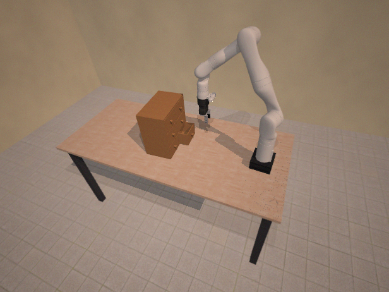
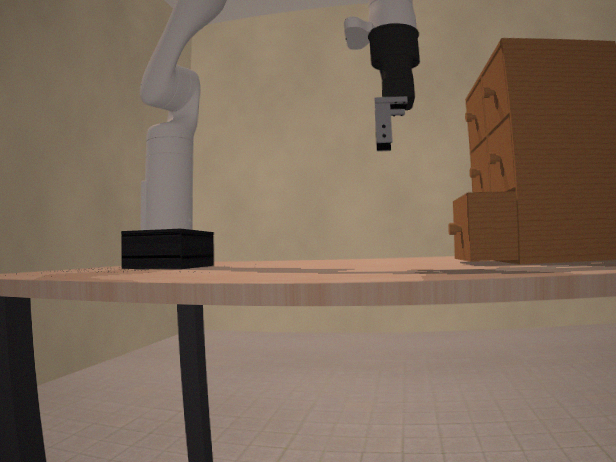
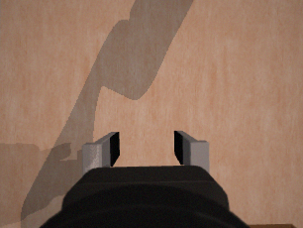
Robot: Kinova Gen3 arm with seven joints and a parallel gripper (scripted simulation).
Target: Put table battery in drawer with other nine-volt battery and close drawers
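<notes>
The small brown chest stands upright on the table. One bottom drawer, on the side toward the exterior camera, stands pulled out of the chest's front. Its inside shows only in part in the top view, and I make out no battery there. The other drawers look flush with the front. My gripper is open and empty, fingers pointing down, high above the table in front of the pulled-out drawer. No nine-volt battery can be made out in any view.
The table bears the chest and the arm's black base. Round knobs stick out from the drawer fronts. Shadows of the arm fall across the table. A brown edge shows at the bottom of the wrist view.
</notes>
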